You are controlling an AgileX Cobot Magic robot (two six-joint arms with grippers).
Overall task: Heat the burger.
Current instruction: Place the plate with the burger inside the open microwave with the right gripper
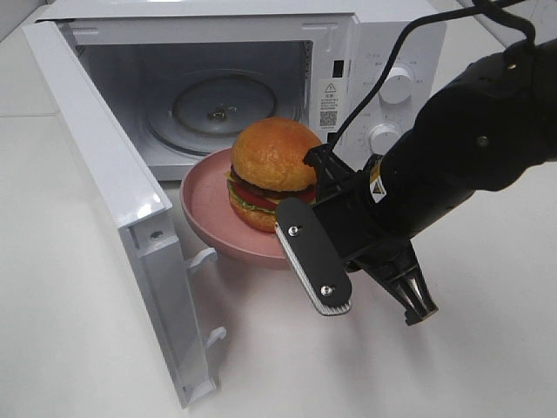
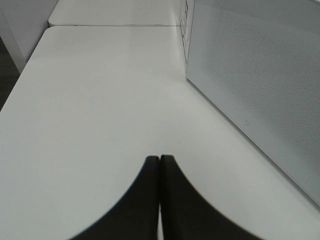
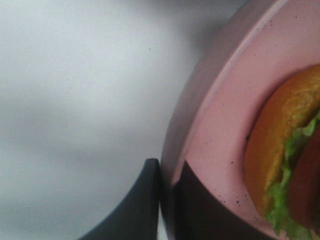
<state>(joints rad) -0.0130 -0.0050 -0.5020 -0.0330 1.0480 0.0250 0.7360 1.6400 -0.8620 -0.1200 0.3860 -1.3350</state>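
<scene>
White box-shaped microwave oven (image 1: 387,43): door (image 1: 109,170) swung wide toward left side, cavity mouth open. Clear glass turntable (image 1: 222,104) inside cavity. Round pink plate (image 1: 204,198) at cavity mouth, clear of door edge; carries burger (image 1: 274,165) with glossy golden-brown bun, dark patty, tomato and lettuce. Right gripper (image 3: 167,172) pinches near rim of plate. Left gripper (image 2: 160,159) pressed together over open white worktop (image 1: 70,348), beside door's outer face.
</scene>
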